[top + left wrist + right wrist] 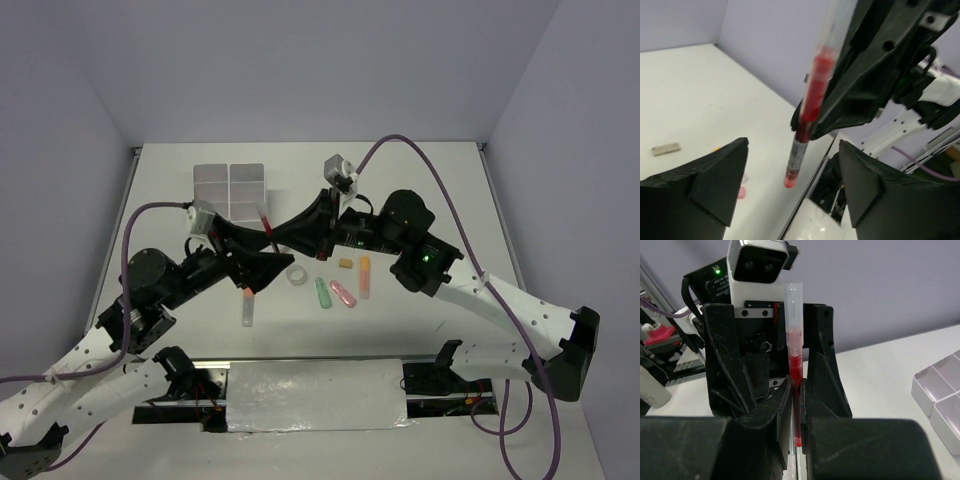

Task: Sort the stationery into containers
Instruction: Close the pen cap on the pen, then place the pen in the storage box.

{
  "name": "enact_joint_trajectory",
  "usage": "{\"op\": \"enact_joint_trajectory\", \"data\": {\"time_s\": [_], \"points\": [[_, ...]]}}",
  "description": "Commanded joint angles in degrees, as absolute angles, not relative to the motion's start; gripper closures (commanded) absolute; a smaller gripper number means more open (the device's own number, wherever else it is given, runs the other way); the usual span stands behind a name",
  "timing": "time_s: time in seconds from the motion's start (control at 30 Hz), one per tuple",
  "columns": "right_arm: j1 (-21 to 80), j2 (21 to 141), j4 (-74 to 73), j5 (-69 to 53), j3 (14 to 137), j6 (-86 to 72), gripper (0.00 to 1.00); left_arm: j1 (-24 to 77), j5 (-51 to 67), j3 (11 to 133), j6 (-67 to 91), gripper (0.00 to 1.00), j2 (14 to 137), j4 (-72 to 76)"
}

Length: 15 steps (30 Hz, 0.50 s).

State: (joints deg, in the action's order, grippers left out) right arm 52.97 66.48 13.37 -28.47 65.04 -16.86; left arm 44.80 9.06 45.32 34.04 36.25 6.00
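Observation:
My right gripper (pixel 799 405) is shut on a red pen (pixel 796 360) with a clear top and holds it upright above the table. My left gripper (pixel 792 195) is open, with one finger on each side of the pen (pixel 807 115) and neither touching it. In the top view both grippers meet mid-table, left (pixel 270 262) and right (pixel 283 236), around the pen (pixel 267 224). On the table lie a tape ring (pixel 296 274), green (pixel 322 292), pink (pixel 343 294) and orange (pixel 365 277) markers and a beige block (pixel 346 263). The white organiser (pixel 230 190) stands behind.
A pale stick with a red end (pixel 247 306) lies on the table below my left gripper. A silver sheet (pixel 315 395) covers the near edge between the arm bases. The organiser's corner (pixel 940 395) shows at the right of the right wrist view.

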Motion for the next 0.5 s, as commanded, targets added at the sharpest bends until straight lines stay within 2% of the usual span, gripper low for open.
{"op": "enact_joint_trajectory", "data": {"time_s": [0.0,0.03,0.2,0.47], "points": [[52.7,64.8,19.5,-27.8,64.1,-16.4,1.00,45.0,10.7,49.7,31.2,0.09,36.8,3.1],[52.7,64.9,19.1,-27.4,64.1,-16.2,1.00,45.0,11.3,49.9,31.0,0.06,36.8,3.6],[52.7,64.7,16.7,-25.3,63.4,-14.2,1.00,45.0,13.6,49.6,31.3,0.07,35.5,5.4],[52.8,64.4,17.7,-27.9,61.0,-14.8,1.00,45.0,10.5,48.5,28.3,0.18,31.3,4.0]]}}
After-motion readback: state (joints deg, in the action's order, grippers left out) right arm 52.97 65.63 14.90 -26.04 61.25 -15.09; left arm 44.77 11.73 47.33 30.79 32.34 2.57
